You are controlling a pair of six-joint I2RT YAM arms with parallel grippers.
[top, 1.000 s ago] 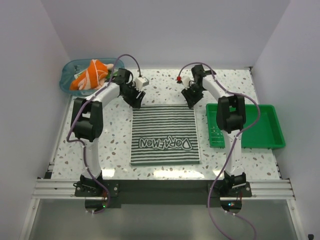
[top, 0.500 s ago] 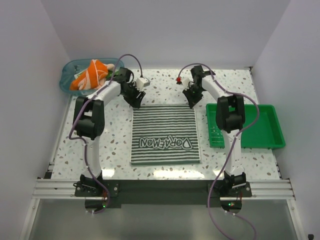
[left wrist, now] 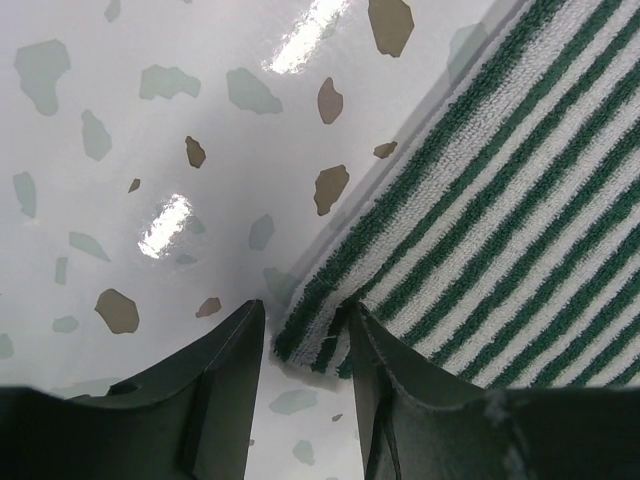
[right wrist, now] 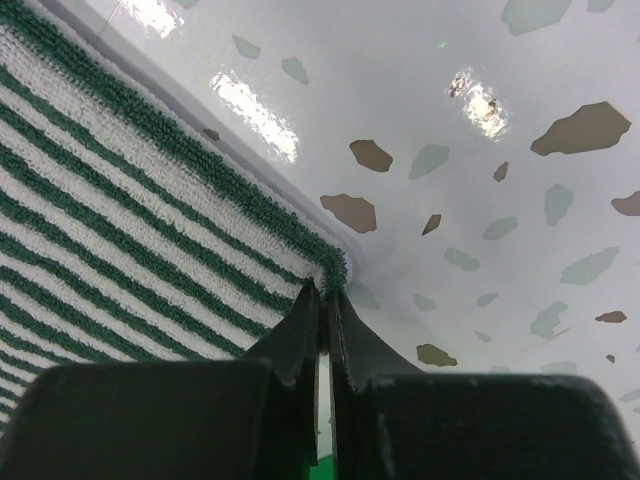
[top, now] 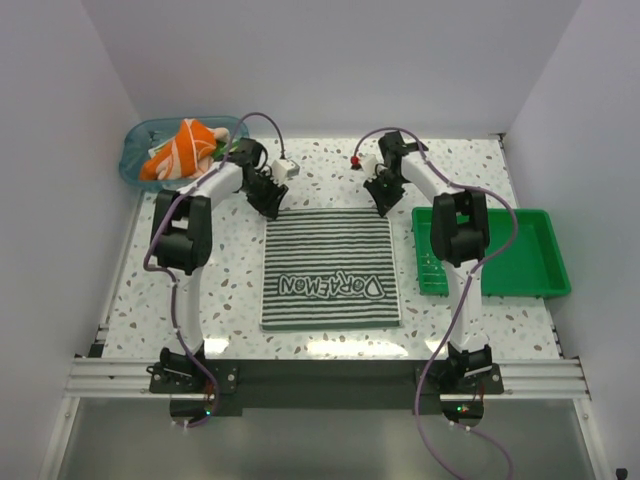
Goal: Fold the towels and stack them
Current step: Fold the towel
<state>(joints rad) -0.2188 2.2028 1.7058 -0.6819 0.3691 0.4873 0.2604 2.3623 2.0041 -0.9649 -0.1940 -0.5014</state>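
A striped towel (top: 330, 265) with DORAEMON lettering lies flat in the middle of the table. It looks black-and-white from above and dark green and white in the wrist views (left wrist: 500, 200) (right wrist: 120, 200). My left gripper (top: 270, 205) (left wrist: 305, 330) is open, and the towel's far left corner lies between its fingers. My right gripper (top: 383, 205) (right wrist: 325, 290) is shut on the towel's far right corner, low at the table. An orange towel (top: 180, 148) lies crumpled in a blue basin (top: 135, 160) at the far left. A bit of green shows beside it, mostly hidden.
A green tray (top: 520, 250) stands at the right edge, next to the right arm. The table top is white with speckles (top: 230, 280). White walls close in the far side and both sides.
The left wrist has come down slightly and the right has barely moved at the towel's far corners. The striped towel still lies flat.
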